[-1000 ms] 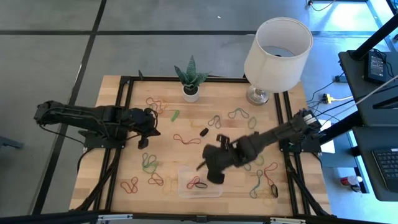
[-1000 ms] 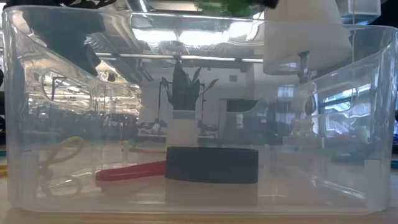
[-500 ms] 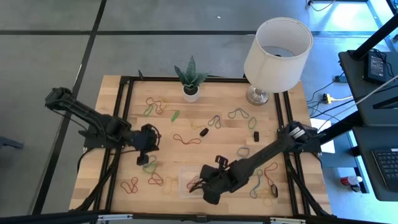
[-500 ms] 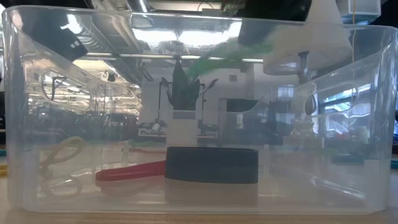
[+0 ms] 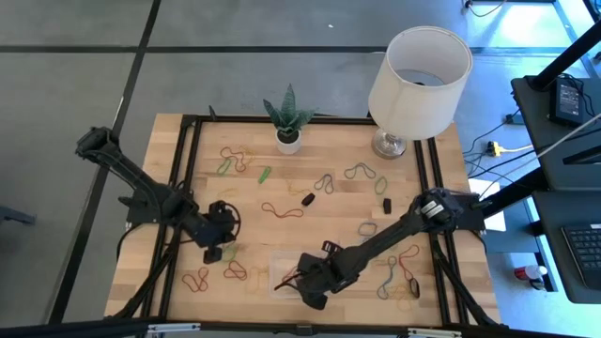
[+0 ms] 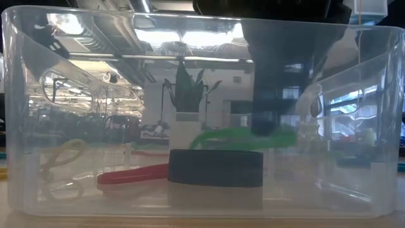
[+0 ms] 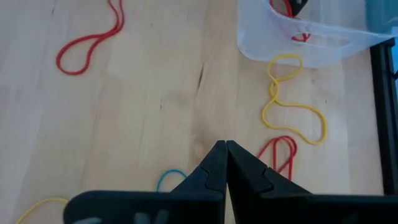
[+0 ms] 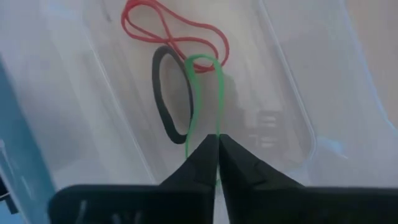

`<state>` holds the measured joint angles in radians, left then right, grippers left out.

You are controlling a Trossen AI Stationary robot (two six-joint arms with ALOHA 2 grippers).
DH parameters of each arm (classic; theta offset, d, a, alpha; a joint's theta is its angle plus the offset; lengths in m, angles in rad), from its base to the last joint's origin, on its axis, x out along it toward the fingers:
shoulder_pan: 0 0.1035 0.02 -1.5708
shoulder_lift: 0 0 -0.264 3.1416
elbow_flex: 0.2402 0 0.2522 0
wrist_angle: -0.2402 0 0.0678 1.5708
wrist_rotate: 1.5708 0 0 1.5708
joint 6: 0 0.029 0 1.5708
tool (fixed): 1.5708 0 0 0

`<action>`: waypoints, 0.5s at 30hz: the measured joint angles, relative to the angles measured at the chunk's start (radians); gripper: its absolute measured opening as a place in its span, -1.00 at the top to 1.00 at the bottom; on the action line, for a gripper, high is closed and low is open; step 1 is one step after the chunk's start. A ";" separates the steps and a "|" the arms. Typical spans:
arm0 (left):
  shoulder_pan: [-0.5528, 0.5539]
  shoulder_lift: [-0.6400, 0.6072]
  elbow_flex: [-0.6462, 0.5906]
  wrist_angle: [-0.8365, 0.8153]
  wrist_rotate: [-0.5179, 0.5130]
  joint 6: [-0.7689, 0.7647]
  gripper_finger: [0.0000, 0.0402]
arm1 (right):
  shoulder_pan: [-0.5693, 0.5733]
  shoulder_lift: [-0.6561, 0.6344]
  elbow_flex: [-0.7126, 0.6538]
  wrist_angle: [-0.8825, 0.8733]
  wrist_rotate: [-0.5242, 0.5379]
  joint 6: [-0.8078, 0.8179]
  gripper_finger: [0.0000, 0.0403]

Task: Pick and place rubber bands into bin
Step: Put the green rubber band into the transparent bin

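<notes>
Release looks like the step in hand: the right tool (image 8: 217, 138), clenched on a green band (image 8: 208, 93) dangling inside the bin (image 8: 292, 118) over red and black bands, should part fully and lift straight up, while the left tool (image 7: 225, 146) hovers clenched above the desk (image 7: 143, 93).

Counter (image 5: 310, 183): pale wood planks, matt, visible grain.
Bin (image 8: 283, 81): clear plastic, glossy, reflective walls.
Rubber bands (image 8: 177, 28): thin elastic, smooth, slight sheen; red, black, green.
Right end effector (image 8: 217, 144): black plastic fingers, matt.
Left end effector (image 7: 225, 149): same matt black finish.
Lamp (image 5: 418, 70): white cloth-like shade, matt; shiny metal base.
Plant pot (image 5: 288, 142): white, smooth.
</notes>
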<state>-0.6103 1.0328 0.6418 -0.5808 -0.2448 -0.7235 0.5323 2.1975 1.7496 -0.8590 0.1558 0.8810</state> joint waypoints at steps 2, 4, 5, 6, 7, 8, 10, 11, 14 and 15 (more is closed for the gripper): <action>-0.006 0.000 0.000 0.002 -0.008 0.000 0.99 | 0.000 -0.001 0.000 0.000 0.000 0.000 0.80; -0.007 0.000 0.000 0.006 -0.009 0.000 0.99 | 0.000 -0.002 0.000 0.000 0.000 0.000 0.71; -0.007 0.000 0.000 0.005 -0.009 0.000 0.99 | 0.000 -0.002 0.000 0.000 0.000 0.000 0.67; -0.007 0.000 0.000 0.006 -0.009 0.000 0.99 | 0.000 -0.002 0.000 0.000 0.000 0.000 0.62; -0.007 0.000 0.000 0.006 -0.009 0.000 0.99 | 0.000 -0.002 0.000 0.000 0.000 0.000 0.57; -0.007 0.000 0.000 0.006 -0.009 0.000 0.99 | 0.000 -0.002 0.000 0.000 0.000 0.000 0.52; -0.007 0.000 0.000 0.006 -0.009 0.001 0.99 | 0.000 -0.010 0.000 -0.007 -0.001 -0.001 0.43; -0.007 0.000 0.000 0.006 -0.009 0.001 0.99 | 0.000 -0.015 0.000 -0.011 -0.001 -0.001 0.38; -0.006 0.000 0.000 0.007 -0.009 0.002 0.99 | -0.001 -0.051 0.000 -0.024 0.000 -0.009 0.27; -0.006 0.000 0.000 0.007 -0.009 0.002 0.99 | -0.002 -0.064 0.000 -0.027 0.002 -0.021 0.23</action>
<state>-0.6167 1.0328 0.6418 -0.5738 -0.2535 -0.7211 0.5308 2.1334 1.7500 -0.8860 0.1574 0.8600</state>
